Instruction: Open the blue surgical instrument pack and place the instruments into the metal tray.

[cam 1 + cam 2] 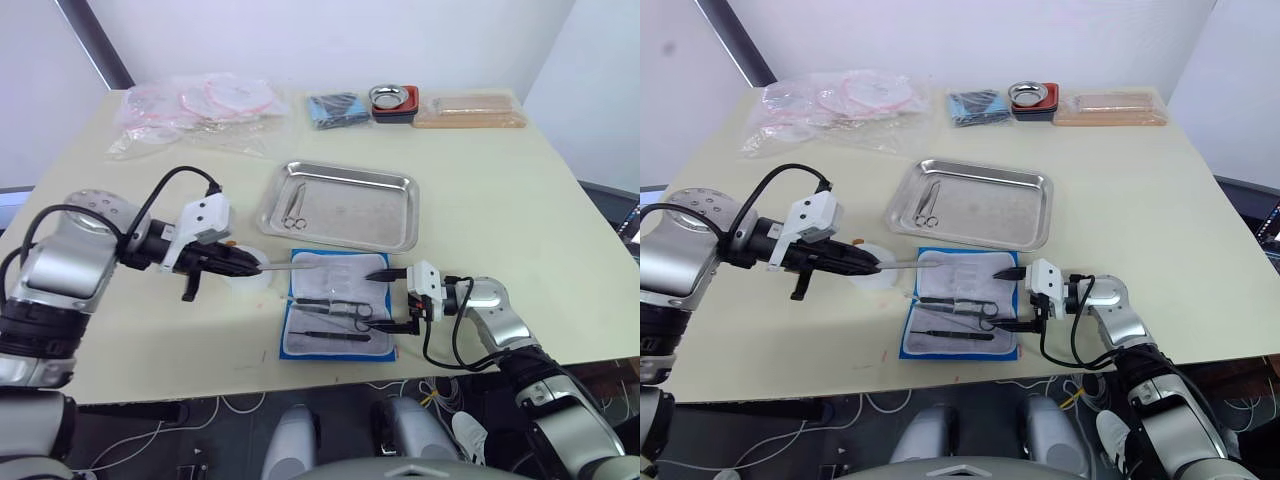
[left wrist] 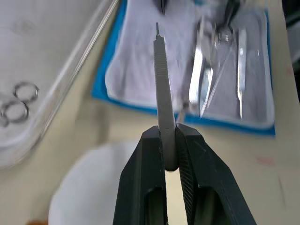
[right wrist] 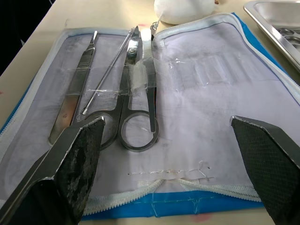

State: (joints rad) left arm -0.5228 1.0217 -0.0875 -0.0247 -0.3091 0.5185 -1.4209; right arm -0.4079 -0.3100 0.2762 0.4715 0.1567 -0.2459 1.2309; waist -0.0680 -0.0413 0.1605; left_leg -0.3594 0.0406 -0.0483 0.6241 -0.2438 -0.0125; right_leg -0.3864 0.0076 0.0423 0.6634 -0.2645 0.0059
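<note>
While our left gripper [image 1: 262, 266] squeezes one thin metal tool [image 2: 162, 79] tight between its fingers, we are in the moving step, we think. The tool lies almost flat, long way left to right, tip pointing right over the open blue surgical instrument pack [image 1: 339, 305]. Next we should carry it up to the metal tray [image 1: 340, 205], just behind the pack, where scissors [image 1: 293, 216] already lie. More instruments [image 3: 126, 89] wait in the pack. Our right gripper [image 1: 392, 299] sits wide apart at the pack's right edge, holding nothing.
</note>
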